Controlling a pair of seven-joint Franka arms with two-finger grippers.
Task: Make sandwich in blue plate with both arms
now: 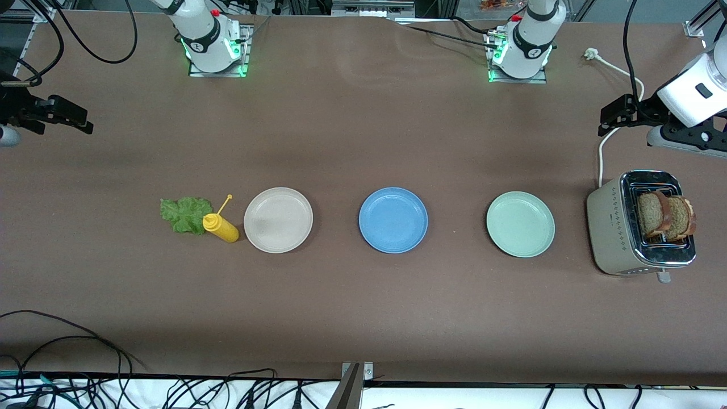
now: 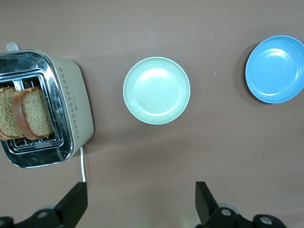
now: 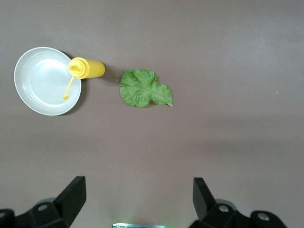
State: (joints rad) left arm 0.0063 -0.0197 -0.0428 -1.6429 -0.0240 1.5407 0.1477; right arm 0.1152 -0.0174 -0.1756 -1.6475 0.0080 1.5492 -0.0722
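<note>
Blue plate [image 1: 393, 220] bare, no legible writing

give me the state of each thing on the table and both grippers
round blue plate: empty
two brown toast slices: upright in beige toaster
green lettuce leaf: flat on table
yellow squeeze bottle: upright, cap off
left gripper: open, above table
right gripper: open, above table

Brown matte table [image 1: 363, 130], black cables [image 1: 68, 352] along its near edge.

Blue plate [image 1: 393, 220], beige plate [image 1: 278, 220], mint-green plate [image 1: 520, 224], brown toast [image 1: 664, 215] (darker crust), yellow bottle [image 1: 221, 226].
</note>
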